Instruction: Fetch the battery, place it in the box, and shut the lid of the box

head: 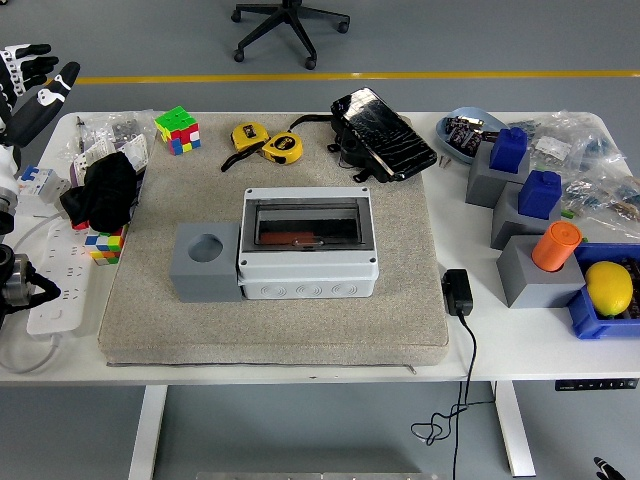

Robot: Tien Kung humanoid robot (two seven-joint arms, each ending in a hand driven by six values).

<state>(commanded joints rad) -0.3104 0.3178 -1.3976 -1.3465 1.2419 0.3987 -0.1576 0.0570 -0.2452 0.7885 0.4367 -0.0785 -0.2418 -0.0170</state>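
A light grey box (310,272) stands in the middle of the beige mat (270,325). Its clear lid (310,222) lies flat over it. Under the lid shows a reddish-brown flat battery (293,238). A grey block with a round hole (206,262) touches the box's left side. My left hand (35,85) is raised at the far left edge, well away from the box, fingers spread and empty. Only a black sliver of my right arm (606,466) shows at the bottom right corner, below the table.
Behind the box lie two yellow tape measures (268,142), a black pouch (383,135) and a puzzle cube (178,129). A black cloth (105,192) and power strip (55,285) sit left. Grey blocks with blue and orange caps (535,235), a blue bin with a lemon (609,288) and a black adapter (458,292) sit right.
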